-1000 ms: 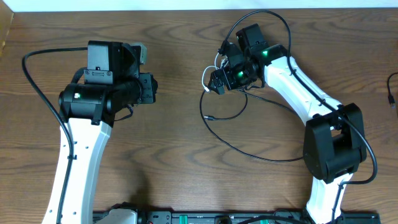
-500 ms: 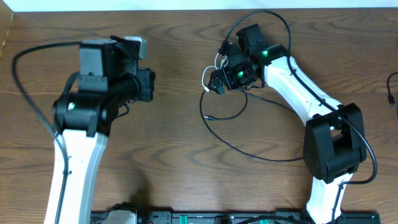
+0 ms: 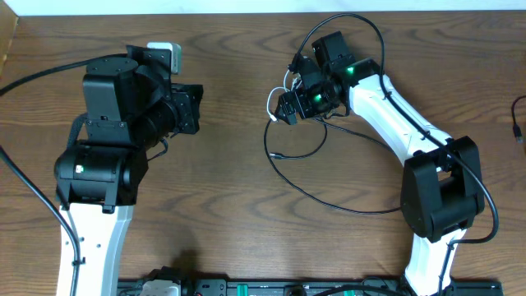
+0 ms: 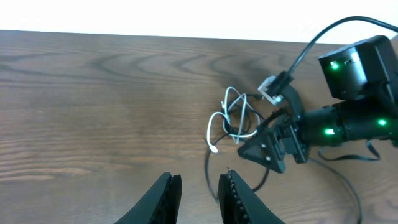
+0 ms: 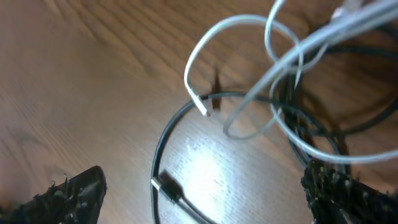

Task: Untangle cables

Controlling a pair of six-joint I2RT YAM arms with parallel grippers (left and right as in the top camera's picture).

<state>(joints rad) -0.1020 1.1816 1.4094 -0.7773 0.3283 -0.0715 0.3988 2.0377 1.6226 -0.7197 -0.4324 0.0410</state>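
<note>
Meanwhile the left arm (image 3: 99, 164) has risen; cables (image 4: 231, 118) lie unmoved.

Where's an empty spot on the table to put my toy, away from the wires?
Bare table lies in the middle, between the left gripper and the black cable, and along the front. It is crowded around the right gripper, where the white cable tangles with the black.

Brown wood table (image 3: 230, 238) w/ tangled black cable (image 5: 160, 140) & white cable (image 5: 188, 71) (right half)
</note>
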